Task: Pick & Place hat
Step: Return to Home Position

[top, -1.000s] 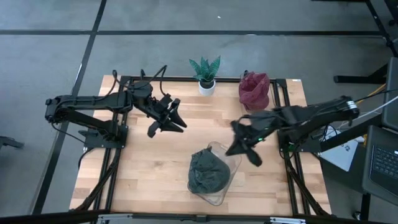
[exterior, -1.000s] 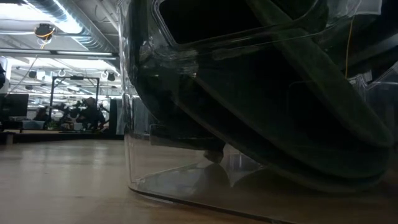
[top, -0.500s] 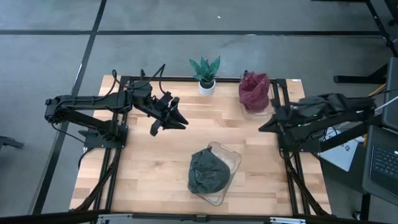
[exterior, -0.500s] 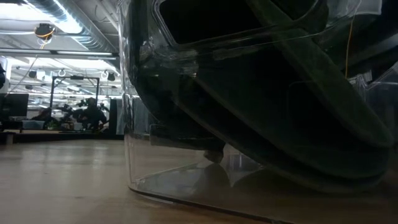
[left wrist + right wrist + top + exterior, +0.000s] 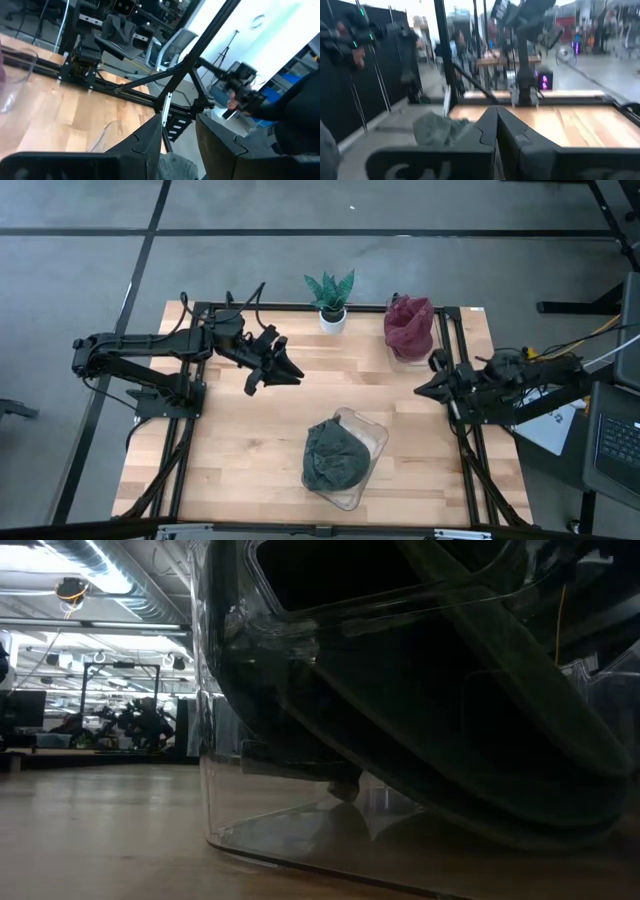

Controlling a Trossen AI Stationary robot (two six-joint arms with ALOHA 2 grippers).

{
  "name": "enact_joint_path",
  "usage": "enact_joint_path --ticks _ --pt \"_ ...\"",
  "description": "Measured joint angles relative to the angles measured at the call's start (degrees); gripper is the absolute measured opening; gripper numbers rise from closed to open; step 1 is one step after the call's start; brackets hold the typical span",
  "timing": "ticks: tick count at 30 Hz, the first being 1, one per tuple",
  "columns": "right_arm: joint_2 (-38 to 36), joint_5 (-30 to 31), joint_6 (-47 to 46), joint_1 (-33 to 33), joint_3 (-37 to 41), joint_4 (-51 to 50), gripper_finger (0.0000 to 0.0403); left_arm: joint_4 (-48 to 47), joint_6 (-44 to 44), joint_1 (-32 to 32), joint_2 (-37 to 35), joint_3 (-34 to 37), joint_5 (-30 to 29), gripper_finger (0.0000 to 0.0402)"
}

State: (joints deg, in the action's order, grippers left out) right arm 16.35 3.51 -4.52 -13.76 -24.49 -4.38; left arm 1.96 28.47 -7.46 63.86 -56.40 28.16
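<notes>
A dark grey hat [image 5: 333, 460] lies bunched inside a clear plastic container [image 5: 376, 438] on the wooden table, near its front edge. The low view shows that container [image 5: 230, 810] from close by, with the dark hat [image 5: 420, 710] in it. My left gripper [image 5: 288, 374] hovers open over the table's far left part, pointing level toward the right, well away from the hat. My right gripper [image 5: 421, 389] is shut at the table's right edge and points left. Its wrist view shows the grey hat [image 5: 437, 131] beyond the shut fingers [image 5: 496, 131]. Neither gripper touches anything.
A maroon hat [image 5: 408, 323] sits in a second clear container at the far right. A small potted plant [image 5: 330, 298] stands at the far edge's middle. Bare wood [image 5: 230, 440] lies between the arms and the grey hat's container. Black frame rails [image 5: 470, 470] run along both table sides.
My right gripper has drawn back from beside the grey hat's container toward the table's right edge, turning level. My left gripper has rolled a little about its own axis without moving off. The hat and its container have stayed put.
</notes>
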Motion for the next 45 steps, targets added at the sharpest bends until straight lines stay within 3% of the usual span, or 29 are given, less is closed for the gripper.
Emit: enact_joint_path --ticks 5,13,19,22,30,34,40,45 --pt "-6.1 -0.1 -1.0 0.0 9.6 9.9 0.0008 0.0 3.2 0.0 0.0 0.0 0.0 0.0116" --pt "-16.2 2.4 -1.3 0.0 19.2 11.3 0.0008 -0.4 3.4 -0.4 0.0 0.0 -1.0 0.0116" --pt "-16.3 2.7 -2.5 1.5 23.0 12.9 0.0008 -0.9 7.6 -0.5 0.0 0.0 -2.4 0.0116" --pt "-16.3 1.4 -2.7 2.8 24.2 10.1 0.0008 -1.9 4.7 -0.5 0.0 0.0 0.3 0.0116" --pt "-16.1 -3.3 -2.6 6.6 24.1 5.5 0.0008 -9.4 -0.3 -0.4 -1.5 0.9 0.1 0.0116" --pt "-15.8 -3.7 -3.4 7.9 24.1 5.4 0.0008 -7.4 -0.2 0.9 -7.3 7.5 -4.5 0.0116" --pt "-15.7 -3.6 -4.2 9.1 24.1 5.4 0.0008 2.4 2.2 6.2 -20.7 25.9 -13.6 0.0116" --pt "-15.7 -3.6 -4.1 9.2 24.1 5.4 0.0008 8.8 -2.9 6.4 -28.3 37.1 -21.1 0.0116"
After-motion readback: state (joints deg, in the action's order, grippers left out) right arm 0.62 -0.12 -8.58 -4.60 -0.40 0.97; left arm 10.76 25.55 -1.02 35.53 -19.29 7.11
